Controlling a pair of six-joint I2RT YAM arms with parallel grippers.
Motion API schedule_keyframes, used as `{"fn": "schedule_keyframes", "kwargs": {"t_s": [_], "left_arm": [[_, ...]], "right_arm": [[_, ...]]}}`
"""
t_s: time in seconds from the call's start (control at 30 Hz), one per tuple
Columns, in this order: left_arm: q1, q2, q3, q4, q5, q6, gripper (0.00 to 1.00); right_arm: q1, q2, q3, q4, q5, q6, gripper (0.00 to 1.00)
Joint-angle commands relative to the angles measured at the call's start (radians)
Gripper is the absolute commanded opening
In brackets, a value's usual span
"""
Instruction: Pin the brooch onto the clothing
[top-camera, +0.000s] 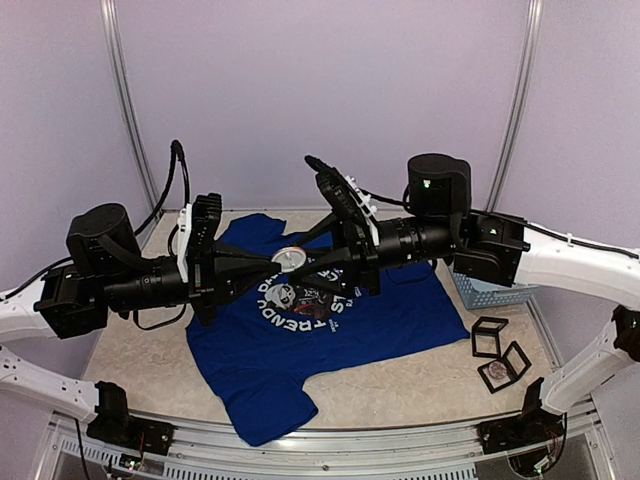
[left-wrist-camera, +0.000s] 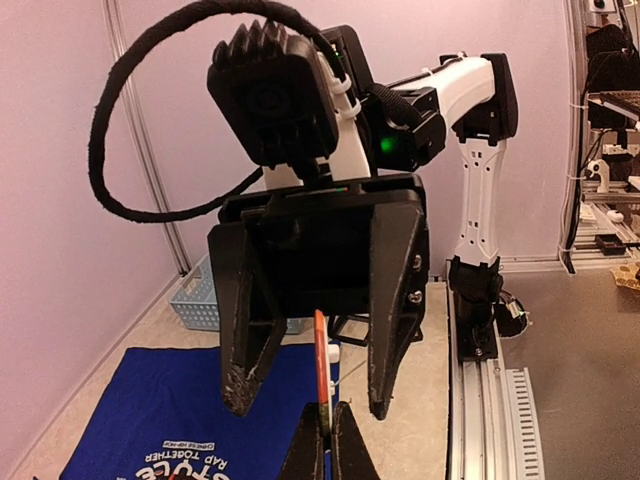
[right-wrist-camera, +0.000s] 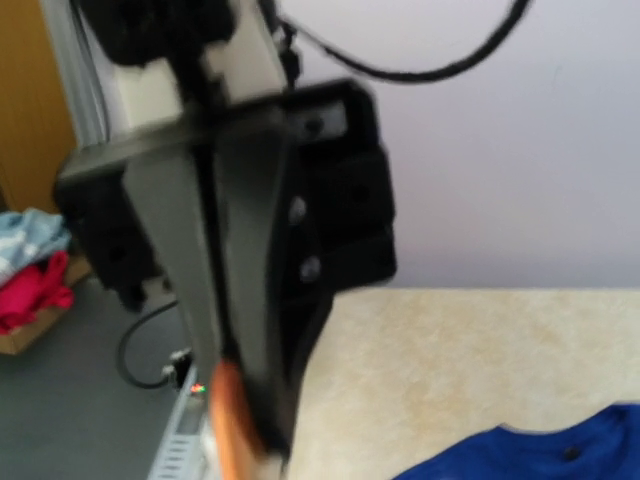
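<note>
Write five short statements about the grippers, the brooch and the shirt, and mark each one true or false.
1. The left gripper is shut on the brooch. True.
2. The right gripper is clamped shut. False: in the left wrist view its jaws stand apart.
3. The brooch is already pinned on the T-shirt. False: the left gripper holds it in the air above the shirt.
4. The T-shirt lies inside the light-blue basket. False: it lies spread on the table, and the basket stands beside it at the right.
5. Black square frames lie on the table to the right of the shirt. True.
</note>
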Motion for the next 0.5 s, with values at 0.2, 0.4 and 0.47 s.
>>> {"fn": "schedule_keyframes", "kwargs": {"t_s": [0.2, 0.4, 0.47], "left_arm": [[-0.018, -0.014, 0.014, -0.031, -0.022, 0.021, 0.0], [-0.019, -0.005, 0.023, -0.039, -0.02, 0.02, 0.0], [-0.018, -0.004, 0.025, -0.041, -0.02, 0.019, 0.0]], "right_arm": [[-0.004, -0.174, -0.123, 0.014, 0.107, -0.119, 0.63], [-0.004, -0.142, -0.097, 0.079, 0.095, -0.07, 0.36], [-0.004, -0.124, -0.082, 0.084, 0.061, -0.067, 0.36]]}}
